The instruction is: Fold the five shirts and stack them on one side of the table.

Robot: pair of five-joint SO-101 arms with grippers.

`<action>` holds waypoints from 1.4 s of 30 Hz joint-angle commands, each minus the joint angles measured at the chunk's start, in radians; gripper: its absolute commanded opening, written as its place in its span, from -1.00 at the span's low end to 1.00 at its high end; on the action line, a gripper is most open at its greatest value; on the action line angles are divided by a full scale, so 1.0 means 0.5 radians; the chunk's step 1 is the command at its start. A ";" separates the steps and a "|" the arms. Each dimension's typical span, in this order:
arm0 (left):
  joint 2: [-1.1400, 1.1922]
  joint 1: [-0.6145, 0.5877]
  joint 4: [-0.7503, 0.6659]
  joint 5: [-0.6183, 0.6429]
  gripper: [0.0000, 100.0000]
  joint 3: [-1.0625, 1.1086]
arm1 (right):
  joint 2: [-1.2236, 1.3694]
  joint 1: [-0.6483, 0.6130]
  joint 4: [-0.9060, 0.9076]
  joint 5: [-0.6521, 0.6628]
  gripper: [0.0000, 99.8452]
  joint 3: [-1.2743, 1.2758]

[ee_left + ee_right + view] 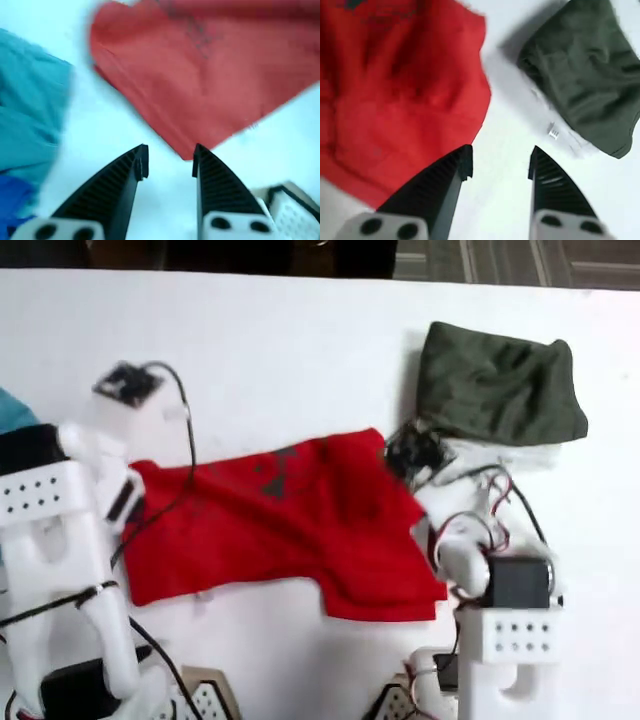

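A red shirt [280, 525] lies spread out and rumpled across the middle of the table. A folded dark green shirt [497, 385] sits at the back right on top of a white one [525, 455]. My left gripper [170, 162] hangs open just above the table, its fingertips close to a corner of the red shirt [210, 75]. A teal shirt [30, 110] and a dark blue one [10, 202] lie beside it. My right gripper [500, 162] is open over bare table between the red shirt [400, 100] and the green shirt [580, 75].
The teal shirt [14, 408] pokes in at the table's left edge. Both arm bases [505, 635] stand along the front edge. A cable [185, 430] from the left arm runs over the red shirt. The back left of the table [250, 340] is bare white.
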 commanded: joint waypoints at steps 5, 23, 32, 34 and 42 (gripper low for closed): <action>0.399 -0.003 -0.282 0.236 -0.67 -0.186 | 0.858 -0.127 -0.361 -0.295 -0.62 -0.341; 1.350 -0.068 -0.721 0.586 -0.67 -0.680 | 2.392 -0.431 -0.336 -0.488 -0.62 -1.399; 1.758 -0.074 -0.712 0.598 -0.67 -0.922 | 2.582 -0.496 -0.400 -0.488 -0.62 -1.421; 1.795 -0.083 -0.651 0.598 -0.67 -0.974 | 2.665 -0.471 -0.416 -0.488 -0.62 -1.424; 1.878 -0.092 -0.614 0.595 -0.95 -1.002 | 2.766 -0.348 -0.477 -0.488 -0.97 -1.424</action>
